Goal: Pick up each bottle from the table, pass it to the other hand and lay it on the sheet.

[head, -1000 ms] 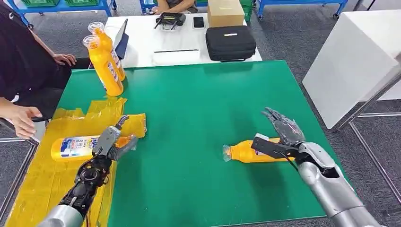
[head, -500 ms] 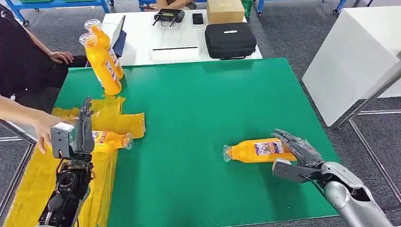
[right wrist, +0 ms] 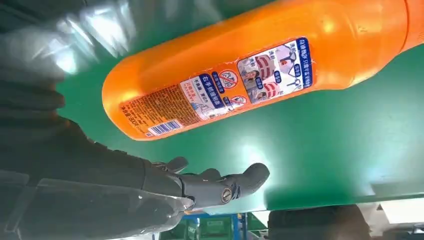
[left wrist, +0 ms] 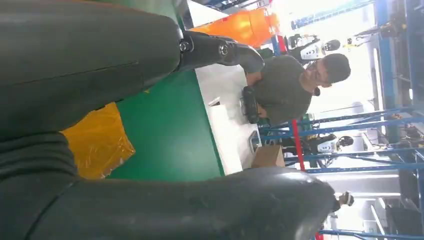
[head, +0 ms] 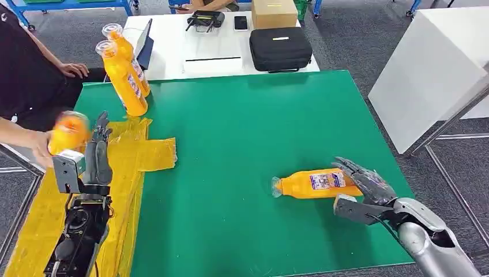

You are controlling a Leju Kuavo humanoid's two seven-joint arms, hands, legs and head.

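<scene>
Lying crosswise on the green surface, the orange plastic bottle rests base-first beside the spread, empty right hand.

Bottle label: print in Chinese, partly readable.

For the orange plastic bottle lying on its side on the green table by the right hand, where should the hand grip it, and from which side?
Probably around the wide labelled body of the orange plastic bottle, not the narrow neck. It lies flat on the green table with its cap end pointing toward the robot's left and its base next to the right hand. Coming from the near side, fingers closing across the width, seems to suit that pose.
</scene>
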